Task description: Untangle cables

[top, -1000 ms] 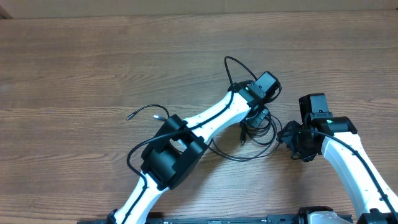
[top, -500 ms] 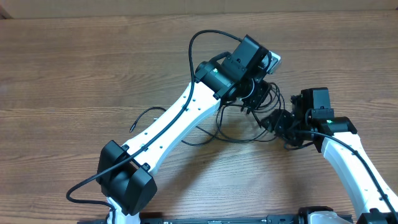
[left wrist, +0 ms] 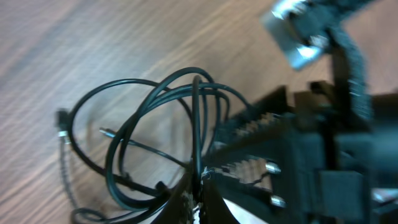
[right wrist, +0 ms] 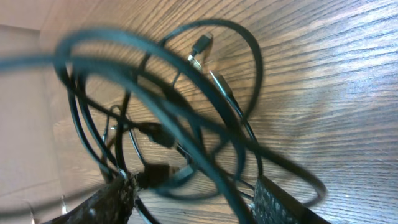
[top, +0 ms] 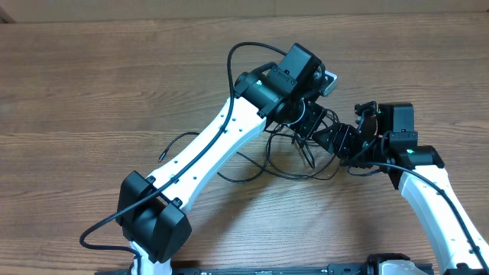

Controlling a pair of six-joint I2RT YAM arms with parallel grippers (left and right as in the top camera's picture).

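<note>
The cables [top: 284, 165] are a tangle of thin black cords on the wooden table, between the two arms. My left gripper [top: 307, 128] hangs over the tangle's far side and is shut on one cable strand [left wrist: 198, 124], with loops hanging from it [left wrist: 134, 99]. My right gripper [top: 341, 139] sits at the tangle's right side with its fingers [right wrist: 193, 202] partly open. Several blurred cable loops [right wrist: 186, 106] and a small plug [right wrist: 202, 45] lie between and in front of them. It grips nothing that I can see.
One cable end with a small plug [top: 161, 156] trails left of the left arm. The left arm's thick black wiring [top: 233, 65] arcs above its wrist. The table's far edge [top: 153, 20] meets a tan wall.
My left arm has stretched out and lifted its gripper, with the cable strand, up off the table, dragging the tangle. My right gripper has moved left and farther away, into the tangle's side.
</note>
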